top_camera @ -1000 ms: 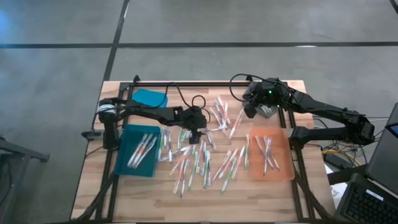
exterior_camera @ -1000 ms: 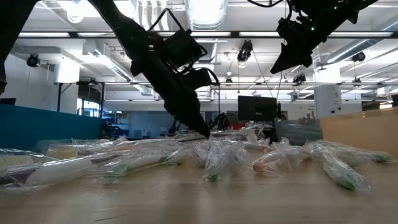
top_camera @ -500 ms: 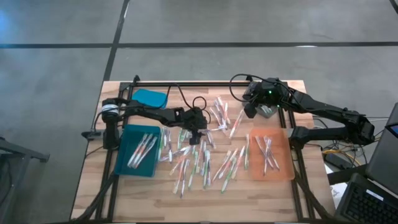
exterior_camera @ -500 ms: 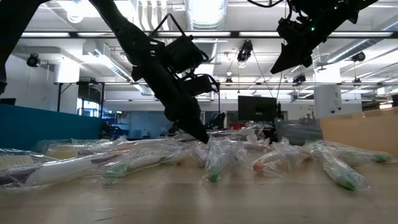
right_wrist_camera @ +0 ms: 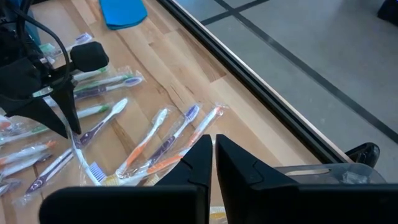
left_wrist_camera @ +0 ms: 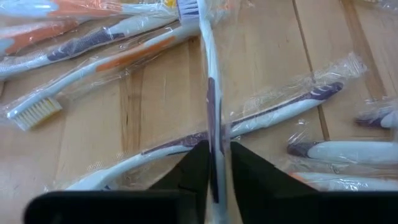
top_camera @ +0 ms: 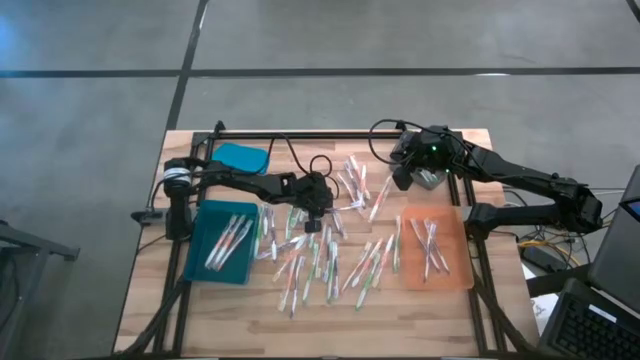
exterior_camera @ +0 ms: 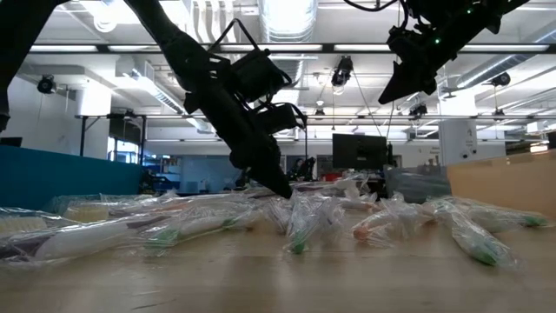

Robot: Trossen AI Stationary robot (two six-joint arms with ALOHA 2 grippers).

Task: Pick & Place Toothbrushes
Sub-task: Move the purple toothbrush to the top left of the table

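Note:
Many wrapped toothbrushes lie scattered across the middle of the wooden table. My left gripper is down in the pile's far left part and shut on one white toothbrush with a purple grip. That brush lies on the table across another one, its bristle head pointing away from the fingers. My right gripper hangs shut and empty above the table's far right part, high in the low view. My left gripper pinches the white toothbrush's handle at its purple grip between its two fingers, through the clear wrapper. The fingers slant down from the table's left and lie along the handle. The brush still rests on the table and on the brush crossing under it.
A teal tray at the left and an orange tray at the right each hold several toothbrushes. A blue flat thing and black cables lie at the far left. A clear container stands beside my right gripper.
My left gripper has shut on the white toothbrush in the pile, without leaving its place. The toothbrushes lie where they did.

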